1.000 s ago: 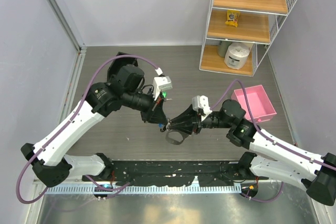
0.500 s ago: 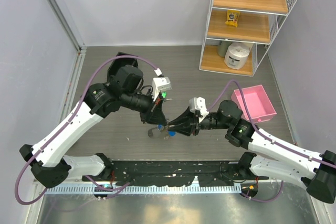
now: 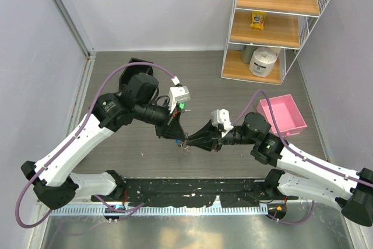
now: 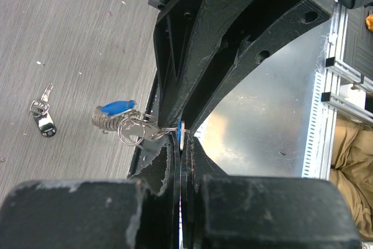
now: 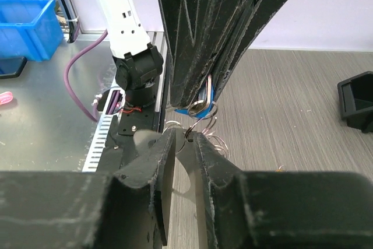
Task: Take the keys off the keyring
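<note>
My left gripper (image 3: pixel 178 136) and right gripper (image 3: pixel 189 141) meet tip to tip above the grey floor. In the left wrist view my left gripper (image 4: pixel 181 138) is shut on a blue-headed key (image 4: pixel 181 127). From it hangs the keyring (image 4: pixel 133 129): silver rings, a small coil and a blue piece (image 4: pixel 116 107). In the right wrist view my right gripper (image 5: pixel 186 135) is part open around a thin wire ring (image 5: pixel 189 134) of the keyring just below the blue key (image 5: pixel 201 107). More wire loops (image 5: pixel 217 143) hang behind.
A loose black-headed key (image 4: pixel 42 118) lies on the floor to the left. A pink tray (image 3: pixel 283 115) stands at the right, a wire shelf rack (image 3: pixel 271 24) at the back right. The black base plate (image 3: pixel 192 190) runs along the near edge.
My right gripper has stayed at the left gripper's tips. The ring that hung below the grippers a second ago still hangs below them.
</note>
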